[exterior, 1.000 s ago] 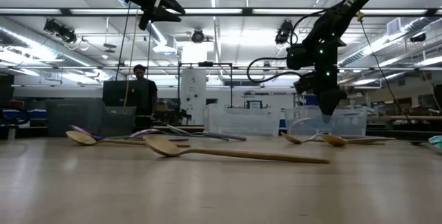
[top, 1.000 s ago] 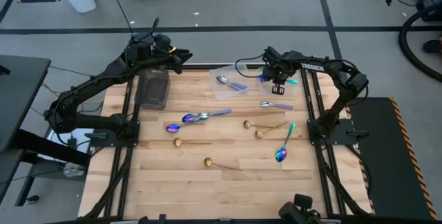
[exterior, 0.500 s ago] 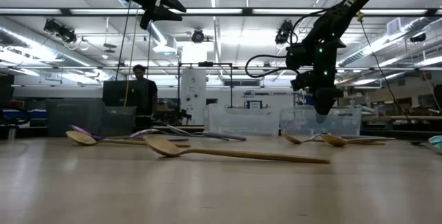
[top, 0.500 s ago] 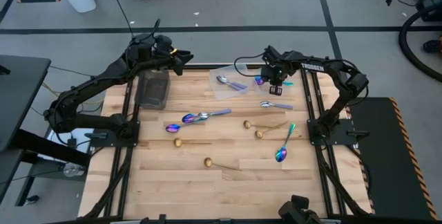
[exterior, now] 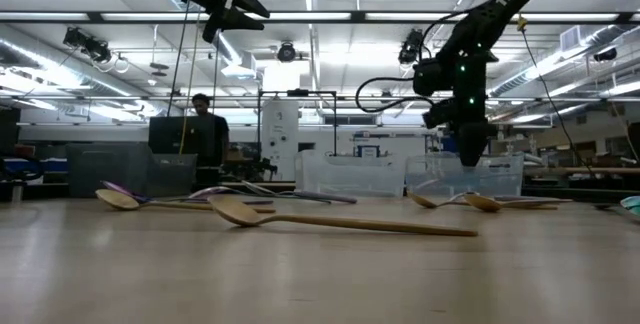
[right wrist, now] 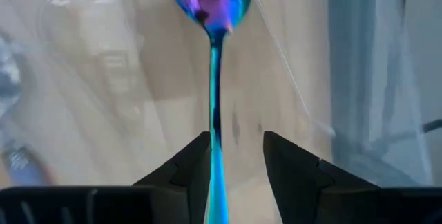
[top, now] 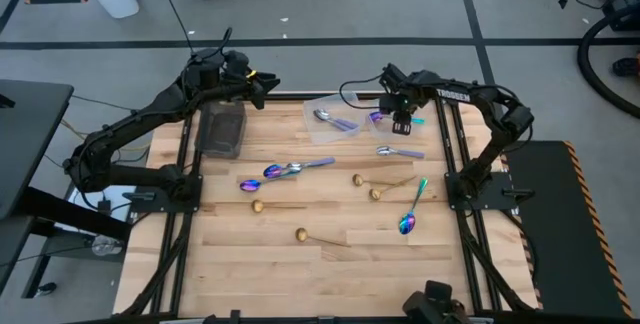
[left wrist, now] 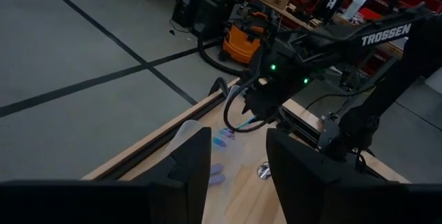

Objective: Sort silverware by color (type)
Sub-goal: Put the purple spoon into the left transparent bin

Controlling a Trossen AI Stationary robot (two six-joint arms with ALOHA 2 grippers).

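Wooden table (top: 330, 224); right pincer (top: 400, 124) has let go of rainbow spoon (right wrist: 212, 16)

- The table (top: 330, 254) is pale blond wood in plank stripes.
- The tray (top: 222, 129) is dark grey-brown.
- The spoon below the right gripper (right wrist: 215, 65) has a purple-pink bowl and a blue-to-cyan handle.
- The loose rainbow spoon (top: 411, 211) shows a blue-violet bowl and a green handle.
- Another rainbow spoon (top: 262, 183) is magenta and blue.
- Four spoons (top: 305, 236) are brass gold.
- Several spoons are shiny silver.
- Both arms (top: 140, 124) are black.
- The containers (top: 335, 119) are clear.
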